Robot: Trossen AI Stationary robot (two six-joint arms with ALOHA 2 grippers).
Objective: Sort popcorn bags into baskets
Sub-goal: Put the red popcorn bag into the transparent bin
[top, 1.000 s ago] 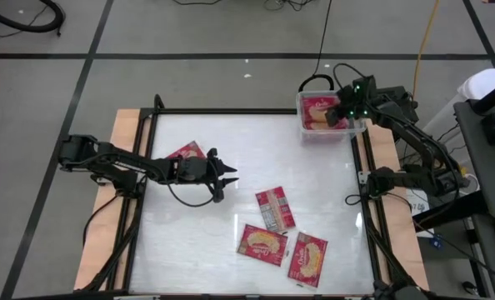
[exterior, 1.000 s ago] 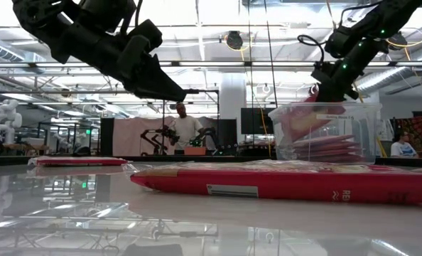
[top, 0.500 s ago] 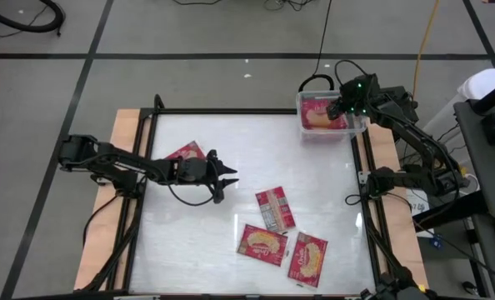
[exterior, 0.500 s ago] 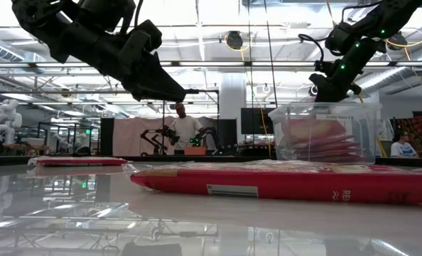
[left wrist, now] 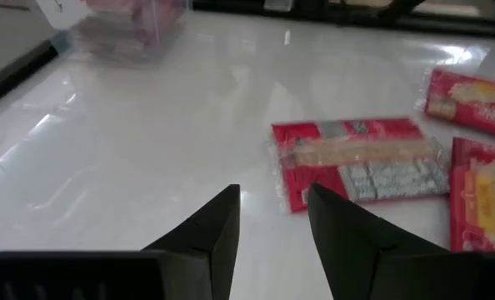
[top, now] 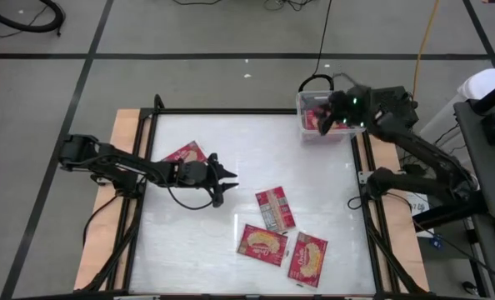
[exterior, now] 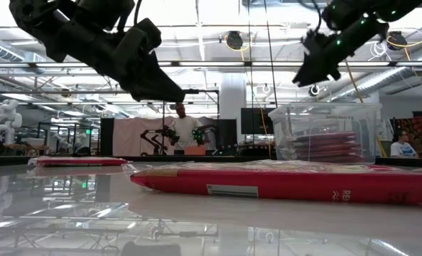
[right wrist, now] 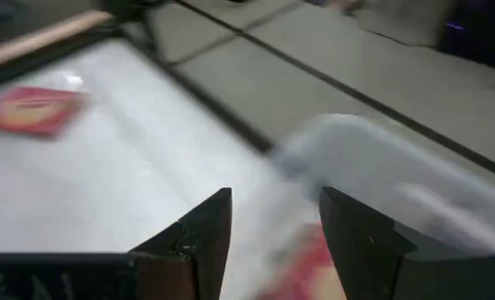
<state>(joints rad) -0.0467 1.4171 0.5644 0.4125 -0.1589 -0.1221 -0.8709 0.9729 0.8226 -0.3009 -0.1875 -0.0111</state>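
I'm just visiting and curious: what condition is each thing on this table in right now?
Clear plastic rectangular bin: upright at the table corner, holding stacked red packets.
Four flat red popcorn packets: lying loose on the table.
Left end effector: open, empty, above the table.
Right end effector: open, empty, above the bin.

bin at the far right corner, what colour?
Clear, see-through plastic bin, red packets visible through its wall; low view shows it best.

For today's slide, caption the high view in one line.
Right tool open above the clear bin; four popcorn bags remain on the table.
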